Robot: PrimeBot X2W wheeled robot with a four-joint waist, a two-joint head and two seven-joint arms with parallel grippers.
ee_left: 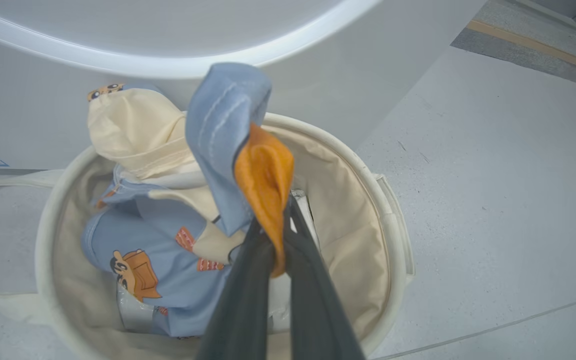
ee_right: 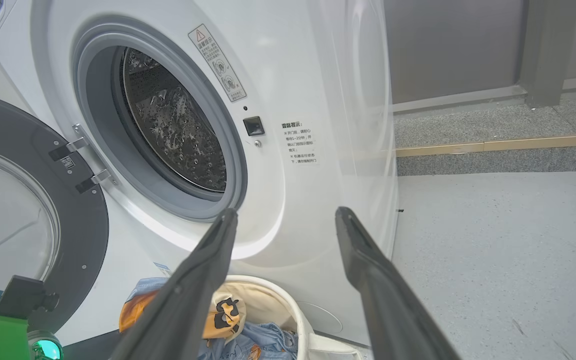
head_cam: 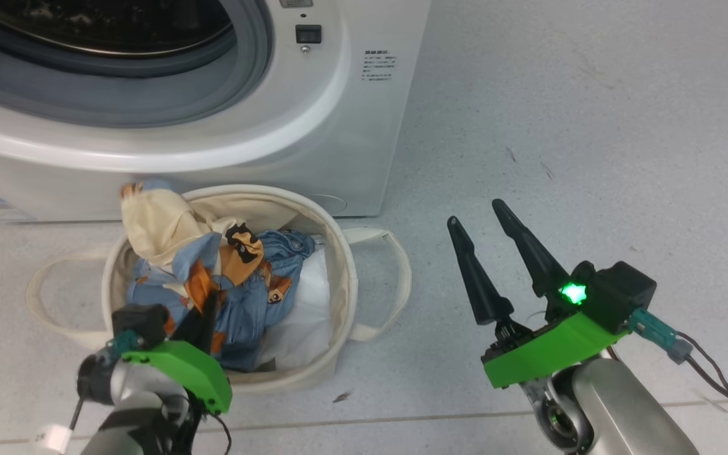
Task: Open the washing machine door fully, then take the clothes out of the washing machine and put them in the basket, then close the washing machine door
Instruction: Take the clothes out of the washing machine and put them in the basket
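Over the basket (head_cam: 346, 268), left gripper (ee_left: 274, 224) pinches crumpled blue-and-orange clothes (head_cam: 256, 281); right gripper (head_cam: 475, 213) gapes wide

Pale speckled floor (head_cam: 591, 126) (lightly scuffed) meets a grey wall (ee_right: 448, 45).

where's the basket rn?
Head view, lower left: the basket sits on the floor just before the washing machine, with the clothes inside and the left pincer above it.

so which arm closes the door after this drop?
Left, probably: the left fingers pinch the clothes over the basket, and the washing machine door hangs open on that side. The right fingers, open and free, sit farther across.
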